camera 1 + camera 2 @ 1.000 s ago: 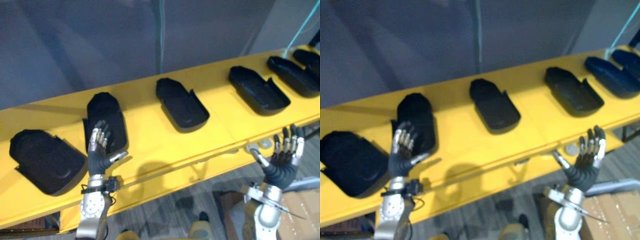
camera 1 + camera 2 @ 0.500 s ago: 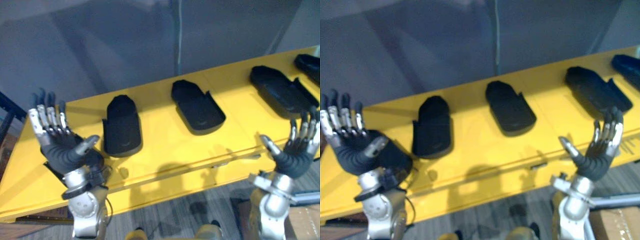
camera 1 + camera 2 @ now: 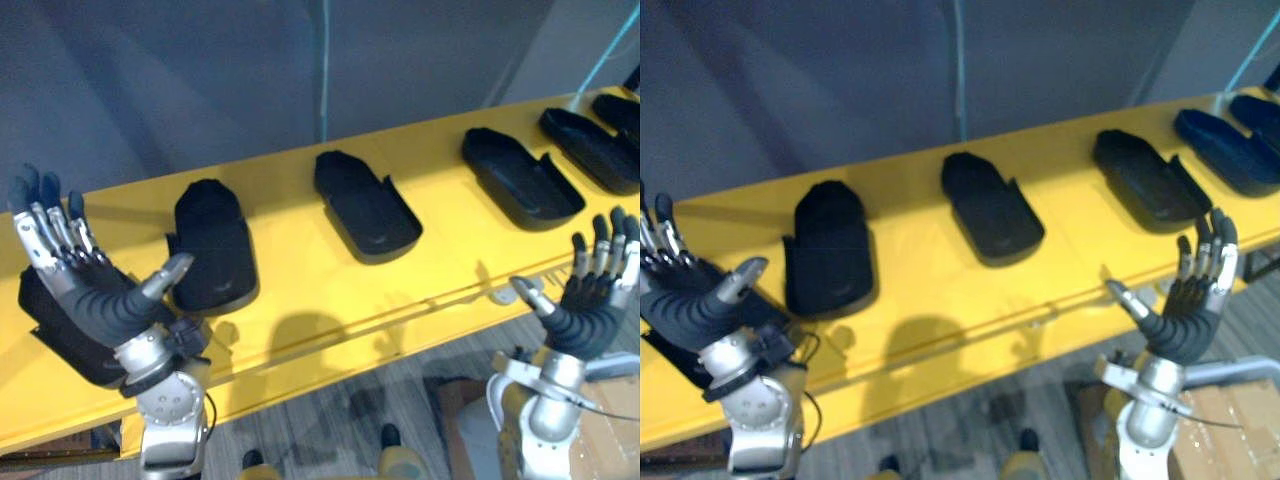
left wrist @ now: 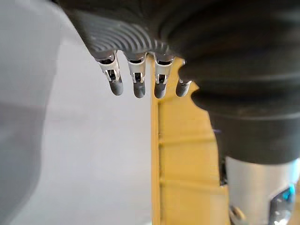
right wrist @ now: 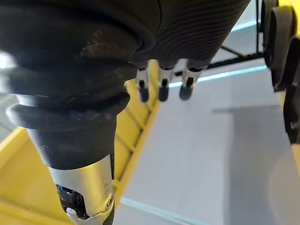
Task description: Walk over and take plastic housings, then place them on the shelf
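Since a second ago the left hand (image 3: 95,292) has lifted off a black plastic housing (image 3: 212,250); it is now raised, fingers spread, holding nothing.
It hovers over the leftmost housing (image 3: 62,352). The right hand (image 3: 590,300) is likewise splayed and empty at the front edge of the yellow table (image 3: 300,290). More housings (image 3: 366,205) lie in a row along the table.

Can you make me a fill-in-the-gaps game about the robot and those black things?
1. The housings lie on a ____ table.
2. The left hand and right hand are both ____, fingers straight.
3. The two hands hold ____.
Missing words: yellow; open; nothing.
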Motion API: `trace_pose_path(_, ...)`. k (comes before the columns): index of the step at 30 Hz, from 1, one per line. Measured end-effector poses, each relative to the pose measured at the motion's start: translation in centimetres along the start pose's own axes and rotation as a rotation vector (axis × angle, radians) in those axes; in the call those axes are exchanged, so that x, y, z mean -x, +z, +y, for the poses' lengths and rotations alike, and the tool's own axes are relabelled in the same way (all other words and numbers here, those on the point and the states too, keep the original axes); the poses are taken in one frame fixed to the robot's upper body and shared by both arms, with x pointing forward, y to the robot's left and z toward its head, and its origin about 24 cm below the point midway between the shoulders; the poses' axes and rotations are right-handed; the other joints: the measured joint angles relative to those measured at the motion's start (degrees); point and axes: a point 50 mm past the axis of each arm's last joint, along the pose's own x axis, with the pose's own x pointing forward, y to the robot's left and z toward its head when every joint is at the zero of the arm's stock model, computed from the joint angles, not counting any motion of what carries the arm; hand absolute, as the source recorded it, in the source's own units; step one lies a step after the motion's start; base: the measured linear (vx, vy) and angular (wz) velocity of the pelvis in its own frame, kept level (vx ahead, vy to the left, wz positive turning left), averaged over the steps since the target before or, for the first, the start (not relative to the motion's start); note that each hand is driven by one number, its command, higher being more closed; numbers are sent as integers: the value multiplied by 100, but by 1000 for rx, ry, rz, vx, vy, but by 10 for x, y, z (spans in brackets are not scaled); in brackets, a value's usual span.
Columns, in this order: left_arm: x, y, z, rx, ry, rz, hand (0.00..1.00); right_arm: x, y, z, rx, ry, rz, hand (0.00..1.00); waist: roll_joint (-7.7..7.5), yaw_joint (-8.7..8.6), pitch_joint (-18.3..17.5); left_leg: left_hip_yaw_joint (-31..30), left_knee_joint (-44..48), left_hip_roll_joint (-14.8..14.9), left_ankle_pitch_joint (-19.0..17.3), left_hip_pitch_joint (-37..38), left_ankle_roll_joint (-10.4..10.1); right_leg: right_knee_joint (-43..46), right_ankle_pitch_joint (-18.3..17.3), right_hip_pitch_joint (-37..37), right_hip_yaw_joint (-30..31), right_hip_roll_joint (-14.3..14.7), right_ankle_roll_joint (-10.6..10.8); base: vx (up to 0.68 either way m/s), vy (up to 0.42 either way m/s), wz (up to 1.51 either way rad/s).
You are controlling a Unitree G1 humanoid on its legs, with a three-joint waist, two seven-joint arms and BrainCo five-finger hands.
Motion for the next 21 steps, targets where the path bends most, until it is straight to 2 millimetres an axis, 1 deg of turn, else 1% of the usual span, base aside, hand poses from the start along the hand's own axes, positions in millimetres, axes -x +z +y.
trace_pose_path(1, 0, 0, 2, -7, 15, 0, 0, 0, 0, 0, -1, 7, 1, 0, 2, 3, 1, -17, 12, -4, -5, 9, 8, -16, -1, 41, -20, -5, 1, 3, 9, 17)
trace_pose_path(3, 2, 0, 5, -35, 59, -6, 0, 0, 0, 1, -5, 38, 3, 0, 38, 46, 23, -32, 178, -16, -80, -7, 127, -40, -10, 136, -33, -20, 5, -36, 8, 6)
trace_pose_path(4, 2, 0, 6, -37, 62, -4, 0, 0, 0, 2, -7, 42, 4, 0, 52, 55, 30, -31, 192, -21, -96, -17, 152, -43, -16, 154, -32, -24, 1, -60, 0, 2)
trace_pose_path(5, 3, 0, 6, -43, 61, 3, 0, 0, 0, 2, -20, 49, 7, 0, 102, 62, 4, -32, 195, -29, -123, -24, 199, -44, -85, 157, -32, -37, 9, -43, -3, 1)
trace_pose_path(6, 4, -1, 7, -49, 61, 9, 0, 0, 0, 1, -24, 52, 8, 0, 134, 66, -4, -37, 205, -31, -125, -30, 203, -44, -89, 158, -33, -41, 16, -35, -1, 4)
trace_pose_path(8, 8, -3, 9, -71, 68, 41, 0, 1, 0, 0, -31, 50, 11, 0, 278, 69, -26, -98, 336, -49, -175, -102, 290, -28, -100, 165, -46, -58, 33, -21, 7, 6)
trace_pose_path(11, 12, -5, 11, -84, 70, 81, 0, 1, -1, -2, -26, 47, 15, 0, 409, 71, -30, -190, 386, -115, -176, -84, 296, 47, -167, 239, -125, -130, 116, -10, 14, 15)
trace_pose_path(12, 13, -5, 12, -90, 66, 87, 0, 1, -1, -2, -26, 47, 16, 0, 411, 72, -31, -195, 387, -129, -176, -81, 296, 67, -183, 242, -133, -147, 127, 6, 27, 12)
trace_pose_path(13, 15, -6, 13, -98, 55, 97, 0, 1, -1, -2, -26, 47, 17, 0, 462, 97, -63, -199, 387, -169, -177, -79, 297, 83, -192, 244, -144, -188, 131, 12, 38, 7)
trace_pose_path(14, 16, -6, 14, -102, 46, 101, 0, 1, -2, -2, -25, 47, 20, 0, 469, 145, -68, -199, 387, -204, -177, -74, 297, 88, -196, 244, -149, -229, 137, 16, 42, 6)
trace_pose_path(16, 17, -5, 15, -106, 44, 101, 0, 2, -4, -1, -27, 51, 30, 0, 508, 182, -93, -204, 380, -237, -176, -46, 295, 94, -199, 254, -150, -260, 141, 23, 42, 3)
trace_pose_path(20, 19, -4, 17, -103, 34, 94, 0, 5, -6, 0, -27, 56, 48, 0, 436, 174, -72, -199, 290, -241, -174, 23, 280, 65, -220, 333, -168, -264, 141, 6, 10, 1)
trace_pose_path(21, 18, -2, 16, -88, 18, 83, 0, 5, -7, -1, -27, 53, 56, 0, 417, 159, -95, -199, 228, -242, -149, 32, 236, 57, -226, 327, -182, -266, 130, 19, 12, 3)
